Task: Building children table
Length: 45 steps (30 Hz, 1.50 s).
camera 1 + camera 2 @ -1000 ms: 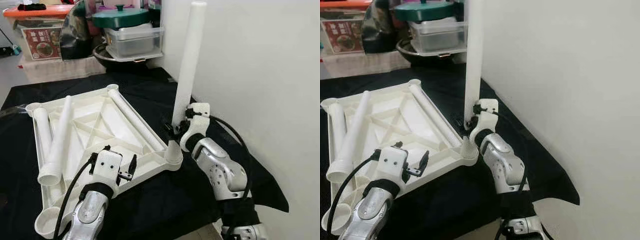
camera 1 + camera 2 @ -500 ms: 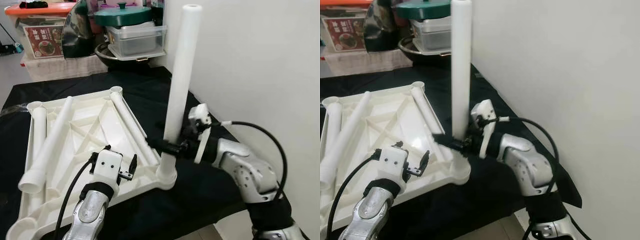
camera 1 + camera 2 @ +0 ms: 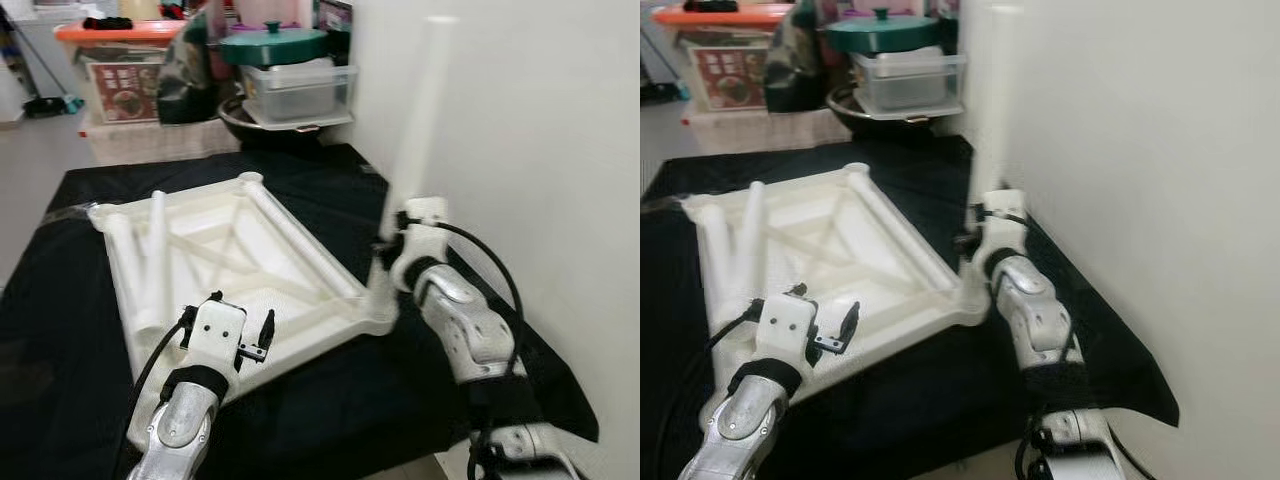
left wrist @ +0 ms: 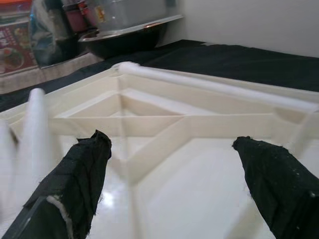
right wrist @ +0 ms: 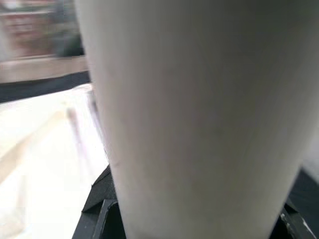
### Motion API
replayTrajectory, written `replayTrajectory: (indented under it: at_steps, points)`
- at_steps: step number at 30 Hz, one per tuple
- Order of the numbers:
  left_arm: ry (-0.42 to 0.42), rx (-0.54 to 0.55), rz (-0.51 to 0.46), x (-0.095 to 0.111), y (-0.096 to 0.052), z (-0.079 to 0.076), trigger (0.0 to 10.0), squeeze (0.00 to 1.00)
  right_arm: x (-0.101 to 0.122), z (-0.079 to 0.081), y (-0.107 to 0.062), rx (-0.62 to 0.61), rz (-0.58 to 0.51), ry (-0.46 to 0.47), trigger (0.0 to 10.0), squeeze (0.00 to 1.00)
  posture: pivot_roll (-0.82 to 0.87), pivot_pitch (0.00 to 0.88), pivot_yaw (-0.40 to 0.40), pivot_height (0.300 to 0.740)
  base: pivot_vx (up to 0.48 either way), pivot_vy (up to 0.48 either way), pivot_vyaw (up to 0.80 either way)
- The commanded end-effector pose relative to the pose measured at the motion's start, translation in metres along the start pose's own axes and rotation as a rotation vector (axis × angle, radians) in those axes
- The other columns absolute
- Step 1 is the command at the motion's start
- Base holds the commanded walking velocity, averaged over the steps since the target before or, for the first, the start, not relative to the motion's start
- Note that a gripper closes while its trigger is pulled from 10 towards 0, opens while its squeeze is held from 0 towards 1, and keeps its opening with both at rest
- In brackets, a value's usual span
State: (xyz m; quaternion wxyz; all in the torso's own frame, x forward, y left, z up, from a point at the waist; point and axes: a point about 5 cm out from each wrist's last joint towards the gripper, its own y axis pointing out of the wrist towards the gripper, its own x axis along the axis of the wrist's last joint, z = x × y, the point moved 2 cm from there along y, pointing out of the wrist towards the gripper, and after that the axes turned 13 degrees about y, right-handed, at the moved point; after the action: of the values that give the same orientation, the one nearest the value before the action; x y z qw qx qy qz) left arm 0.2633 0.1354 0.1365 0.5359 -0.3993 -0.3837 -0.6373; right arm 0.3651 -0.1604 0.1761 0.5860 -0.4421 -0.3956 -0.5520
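A white plastic tabletop lies upside down on the black-covered table, its ribs facing up. One white leg stands upright in the tabletop's near right corner socket, blurred by motion. My right gripper is shut on that leg low down; the leg is very close in the right wrist view. Two loose legs lie on the tabletop's left side and a third leg along its right edge. My left gripper hovers open over the near edge of the tabletop.
A white wall rises close on the right. Behind the table stand a green-lidded pot on a clear box, a dark bowl and an orange-lidded bin. The black cloth hangs over the near table edge.
The right arm has swung round while holding the upright leg, and the tabletop has turned with it. The loose legs have shifted on the tabletop. The left gripper stays put.
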Motion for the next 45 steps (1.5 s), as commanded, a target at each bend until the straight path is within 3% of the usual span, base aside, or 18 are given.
replayTrajectory:
  at_steps: [1, 2, 6, 7, 10, 11, 17, 26, 28, 29, 30, 31, 34, 37, 38, 39, 40, 45]
  points:
    - [0.007, -0.007, 0.008, -0.002, 0.0, -0.002, 10.0, 0.0, -0.026, -0.021, -0.006, -0.121, 0.111, 0.021, 0.0, 0.0, 0.1, 0.0, -0.043, 0.74, 0.0, 0.0, 0.0]
    - [0.006, -0.009, 0.008, -0.002, 0.0, -0.002, 10.0, 0.0, -0.029, -0.005, -0.009, -0.051, 0.125, 0.038, 10.0, 0.0, 0.1, 0.0, -0.039, 0.74, 0.0, 0.0, 0.0]
    - [0.005, -0.015, 0.007, -0.002, 0.0, -0.003, 10.0, 0.0, -0.02, 0.035, -0.016, 0.148, 0.068, 0.051, 10.0, 0.13, 0.1, 0.0, -0.038, 0.74, 0.0, 0.0, 0.0]
    - [0.004, -0.014, 0.007, -0.002, 0.0, -0.004, 10.0, 0.0, -0.015, 0.042, -0.016, 0.204, 0.059, 0.066, 10.0, 1.0, 0.09, 0.0, -0.041, 0.74, 0.0, 0.0, 0.0]
    - [0.003, -0.014, 0.007, -0.002, 0.001, -0.004, 10.0, 0.0, -0.009, 0.049, -0.015, 0.275, 0.071, 0.088, 10.0, 1.0, 0.09, 0.0, -0.041, 0.74, 0.0, 0.0, 0.0]
    - [0.003, -0.013, 0.007, -0.002, 0.001, -0.004, 10.0, 0.0, -0.003, 0.056, -0.017, 0.39, 0.085, 0.114, 10.0, 0.0, 0.09, 0.0, -0.047, 0.74, 0.0, 0.0, 0.0]
    - [0.002, -0.009, 0.003, -0.002, 0.003, -0.004, 10.0, 0.0, 0.014, 0.082, -0.064, 1.043, 0.153, 0.082, 10.0, 0.0, 0.1, 0.0, -0.051, 0.74, 0.0, 0.0, 0.0]
    - [0.004, -0.005, 0.003, -0.002, 0.003, -0.004, 10.0, 0.0, -0.02, 0.08, -0.101, 1.328, 0.355, -0.087, 10.0, 0.0, 0.12, 0.0, -0.07, 0.74, 0.0, 0.0, 0.0]
    - [0.006, -0.004, 0.004, -0.002, 0.003, -0.004, 10.0, 0.0, -0.026, 0.08, -0.098, 1.311, 0.366, -0.087, 8.4, 0.0, 0.12, 0.0, -0.07, 0.74, 0.0, 0.0, 0.0]
    - [0.007, -0.003, 0.004, -0.002, 0.002, -0.004, 10.0, 0.0, -0.029, 0.079, -0.094, 1.287, 0.376, -0.077, 3.7, 0.0, 0.12, 0.0, -0.07, 0.74, 0.0, 0.0, 0.0]
    - [0.008, -0.003, 0.005, -0.002, 0.002, -0.004, 10.0, 0.0, -0.034, 0.077, -0.087, 1.244, 0.374, -0.092, 3.7, 0.0, 0.12, 0.0, -0.068, 0.74, 0.0, 0.0, 0.0]
    - [0.009, -0.003, 0.005, -0.002, 0.002, -0.004, 10.0, 0.0, -0.038, 0.073, -0.077, 1.167, 0.359, -0.102, 0.0, 0.0, 0.12, 0.0, -0.066, 0.74, 0.0, 0.0, 0.0]
    - [0.009, -0.005, 0.006, -0.002, 0.002, -0.004, 10.0, 0.0, -0.038, 0.068, -0.064, 1.066, 0.321, -0.096, 0.0, 0.0, 0.12, 0.0, -0.066, 0.74, 0.0, 0.0, 0.0]
    - [0.009, -0.01, 0.006, -0.003, 0.001, -0.005, 10.0, 0.0, -0.041, 0.049, -0.036, 0.757, 0.276, -0.092, 0.0, 0.0, 0.11, 0.0, -0.059, 0.74, 0.0, 0.0, 0.0]
    - [0.009, -0.012, 0.006, -0.004, 0.0, -0.005, 10.0, 0.0, -0.045, 0.02, -0.019, 0.416, 0.249, -0.127, 0.0, 0.0, 0.11, 0.0, -0.058, 0.74, 0.0, 0.0, 0.0]
    - [0.009, -0.012, 0.006, -0.004, 0.0, -0.005, 10.0, 0.0, -0.045, 0.02, -0.019, 0.416, 0.249, -0.127, 0.0, 0.0, 0.11, 0.0, -0.058, 0.74, 0.0, 0.0, 0.0]
    - [0.01, -0.013, 0.007, -0.004, 0.0, -0.005, 10.0, 0.0, -0.047, -0.001, -0.017, 0.194, 0.212, -0.145, 0.0, 0.0, 0.12, 0.0, -0.061, 0.74, 0.0, 0.0, 0.0]
    - [0.012, -0.009, 0.009, -0.004, -0.001, -0.003, 10.0, 0.0, -0.05, -0.002, -0.028, 0.064, 0.195, -0.143, 0.0, 0.0, 0.11, 0.0, -0.056, 0.74, 0.0, 0.0, 0.0]
